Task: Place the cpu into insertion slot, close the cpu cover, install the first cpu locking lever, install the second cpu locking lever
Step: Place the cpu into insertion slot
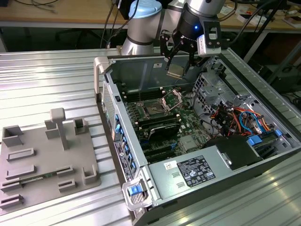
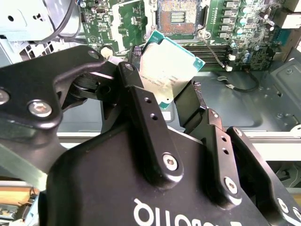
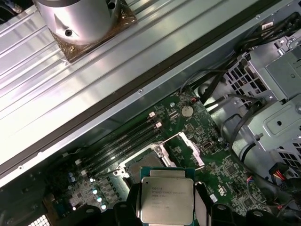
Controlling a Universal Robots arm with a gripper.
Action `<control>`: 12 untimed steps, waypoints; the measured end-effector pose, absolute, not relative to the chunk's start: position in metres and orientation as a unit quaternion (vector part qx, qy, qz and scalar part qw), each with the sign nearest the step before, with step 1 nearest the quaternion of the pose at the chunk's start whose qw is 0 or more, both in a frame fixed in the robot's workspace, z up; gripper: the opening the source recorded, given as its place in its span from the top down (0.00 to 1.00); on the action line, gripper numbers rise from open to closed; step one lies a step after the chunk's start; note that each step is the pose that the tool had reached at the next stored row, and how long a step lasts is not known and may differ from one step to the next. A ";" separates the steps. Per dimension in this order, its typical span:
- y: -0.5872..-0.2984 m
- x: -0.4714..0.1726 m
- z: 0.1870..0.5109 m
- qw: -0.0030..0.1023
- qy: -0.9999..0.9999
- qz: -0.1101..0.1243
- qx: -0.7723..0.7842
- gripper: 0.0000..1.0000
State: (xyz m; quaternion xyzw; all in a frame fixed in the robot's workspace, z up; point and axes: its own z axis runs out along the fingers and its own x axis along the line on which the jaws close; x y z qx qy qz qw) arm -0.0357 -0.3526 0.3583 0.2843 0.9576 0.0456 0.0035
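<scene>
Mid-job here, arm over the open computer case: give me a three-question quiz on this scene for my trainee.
1. True or false: the gripper is shut on the cpu, holding it in the air above the motherboard.
2. The socket is: A) empty, B) already filled with a chip, C) hidden under a heatsink.
3. Fill in: the cover beside the socket stands ____ (open or closed).
Key: 1 true; 2 A; 3 open.
</scene>
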 end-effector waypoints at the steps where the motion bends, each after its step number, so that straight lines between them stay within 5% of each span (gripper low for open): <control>1: -0.353 -0.036 0.358 0.004 0.957 0.046 0.286 0.45; 12: -0.353 -0.036 0.358 0.004 0.952 0.046 0.302 0.45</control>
